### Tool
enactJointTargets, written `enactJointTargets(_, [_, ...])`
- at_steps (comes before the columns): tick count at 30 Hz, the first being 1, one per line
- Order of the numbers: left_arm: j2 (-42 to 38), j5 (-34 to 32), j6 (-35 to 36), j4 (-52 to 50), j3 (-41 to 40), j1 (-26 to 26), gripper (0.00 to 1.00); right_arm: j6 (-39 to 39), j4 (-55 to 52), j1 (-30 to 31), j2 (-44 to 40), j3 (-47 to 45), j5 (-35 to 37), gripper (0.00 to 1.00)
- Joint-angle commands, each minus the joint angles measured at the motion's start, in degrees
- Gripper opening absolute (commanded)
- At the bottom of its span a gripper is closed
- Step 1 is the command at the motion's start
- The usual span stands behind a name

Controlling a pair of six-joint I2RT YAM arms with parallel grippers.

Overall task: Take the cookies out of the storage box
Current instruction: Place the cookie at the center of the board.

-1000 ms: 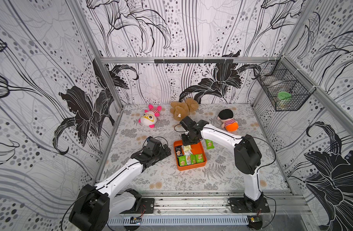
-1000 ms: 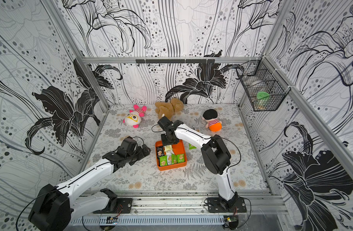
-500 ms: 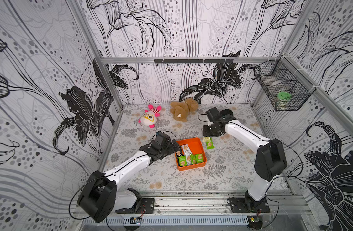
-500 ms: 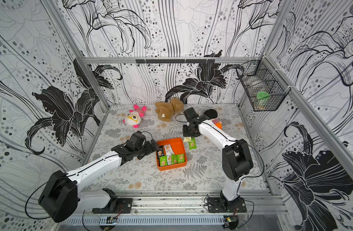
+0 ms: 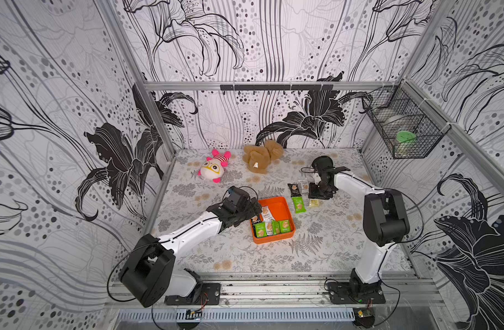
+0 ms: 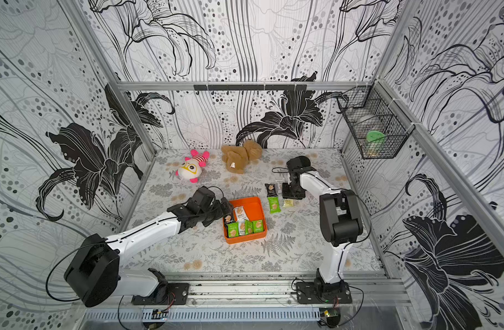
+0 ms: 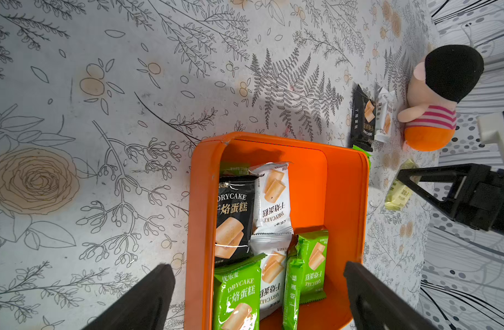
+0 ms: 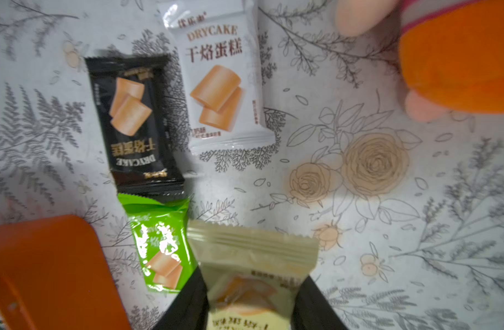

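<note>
"Checking the right gripper [image 8: 249,300] first: what do we see it holding?"

"We see its fingers [image 8: 183,310] clamped on a cream-yellow cookie packet [image 8: 253,257], off to the right of the orange storage box [image 5: 276,203] and low over the floral mat [image 5: 273,257]; whether the packet touches the mat we cannot tell."

"And what do we find lying outside already?"

"We count three flat on the mat just beside that gripper: a black packet [image 5: 294,189] and a white packet [image 5: 303,184] side by side, and a green packet [image 5: 299,205] meeting the black one end to end, nearest the box. A plush doll [image 8: 459,57] sits just beyond the white one."

"What do we make of the left gripper [image 7: 258,267]?"

"We see it spread wide and empty, poised over the box's left side, one finger [image 7: 148,297] outside the wall, above the mat."

"And inside the box?"

"We find a second black packet [image 7: 235,217], two white packets [image 7: 272,197] and green packets [image 7: 236,294] bunched against its left and near walls."
</note>
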Motion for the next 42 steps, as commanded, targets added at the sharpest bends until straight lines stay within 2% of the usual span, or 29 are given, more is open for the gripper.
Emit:
enactJointTargets(1, [-1.4, -1.9, -1.6, 1.9, -1.5, -0.4, 0.97, -2.9, 0.7, -0.2, 2.8, 3.2, -2.2, 0.47])
enactJointTargets(10, [-4.6, -4.0, -4.2, 3.1, -5.9, -0.5, 0.97, -4.1, -0.6, -0.3, 8.0, 6.9, -2.4, 0.48])
enactJointTargets(15, [-4.7, -4.2, -4.0, 3.1, -6.6, -0.5, 0.97, -4.1, -1.0, -0.3, 8.9, 7.3, -2.5, 0.53])
enactJointTargets(20, [-5.2, -4.1, -3.8, 2.9, -6.8, -0.5, 0.97, -3.5, -2.7, -0.4, 6.8, 7.5, 0.7, 0.63])
enactJointTargets(25, [-7.4, -3.5, -2.9, 2.4, -8.0, -0.5, 0.97, -1.3, -4.6, 0.9, 0.8, 5.9, 1.2, 0.63])
enactJointTargets(35, [-9.3, -3.2, 0.5, 1.0, -11.5, -0.5, 0.97, 7.8, -1.9, 14.4, -10.3, -0.5, -1.1, 0.63])
enactJointTargets(42, [-8.0, -2.4, 2.1, 2.2, -13.4, 0.6, 0.97, 11.2, 1.5, 23.7, -9.7, -0.3, -2.5, 0.63])
